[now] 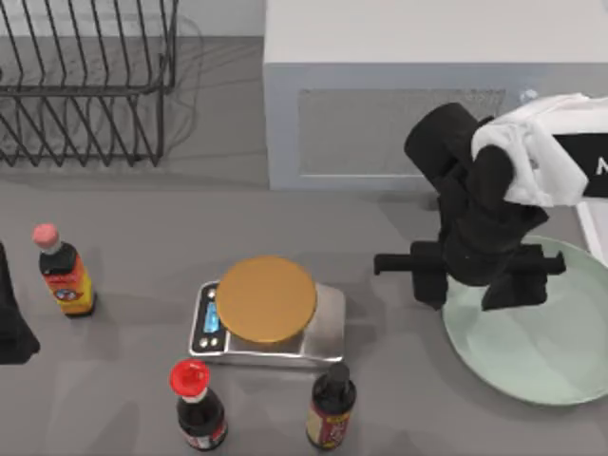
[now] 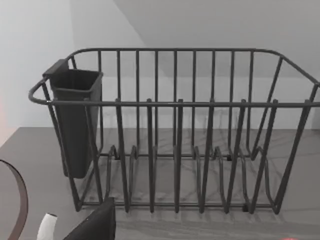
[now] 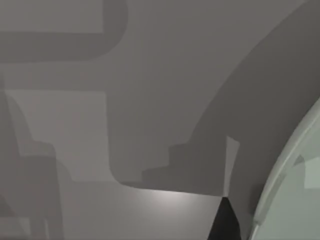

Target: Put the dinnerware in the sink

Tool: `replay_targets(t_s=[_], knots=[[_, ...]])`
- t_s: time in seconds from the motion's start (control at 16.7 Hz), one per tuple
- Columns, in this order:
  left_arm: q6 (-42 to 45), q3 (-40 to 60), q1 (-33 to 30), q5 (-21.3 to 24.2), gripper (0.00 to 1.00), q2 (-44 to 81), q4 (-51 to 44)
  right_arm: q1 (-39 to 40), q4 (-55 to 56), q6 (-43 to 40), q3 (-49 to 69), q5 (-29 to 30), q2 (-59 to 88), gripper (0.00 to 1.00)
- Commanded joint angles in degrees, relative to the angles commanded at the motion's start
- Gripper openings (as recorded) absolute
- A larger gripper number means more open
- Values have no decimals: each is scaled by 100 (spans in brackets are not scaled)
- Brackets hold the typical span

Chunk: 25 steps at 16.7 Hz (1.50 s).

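Grey table (image 1: 133, 218): right end effector (image 1: 472, 283), fingers spread, over dinnerware (image 1: 532, 351) rim.

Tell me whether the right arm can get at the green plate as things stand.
Probably yes. The right pincer hangs over the left edge of the green plate, which lies flat on the table's right side with nothing on it. The nearest bottle stands well off to the left.

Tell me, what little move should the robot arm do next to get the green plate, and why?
Probably lower the right gripper onto the plate's near rim and close. It hangs over that left edge with fingers apart, and the plate lies flat on the table, not gripped.
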Motion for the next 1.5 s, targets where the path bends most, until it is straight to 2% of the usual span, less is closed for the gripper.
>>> replay_targets(t_s=[0.3,0.42,0.6,0.84,1.02,1.26,1.5], knots=[[0,0,0,0,100,0,0,0,0,0,0,0,0,0],[0,0,0,0,100,0,0,-90,-22,-42,67,93,-519,0],[0,0,0,0,100,0,0,41,-390,142,437,-218,-531,0],[0,0,0,0,100,0,0,279,-1711,474,1766,-806,-584,0],[0,0,0,0,100,0,0,338,-3113,554,3227,-958,-578,0],[0,0,0,0,100,0,0,172,-4900,330,5053,-594,-496,0],[0,0,0,0,100,0,0,-101,-5863,-37,6018,-8,-416,0]])
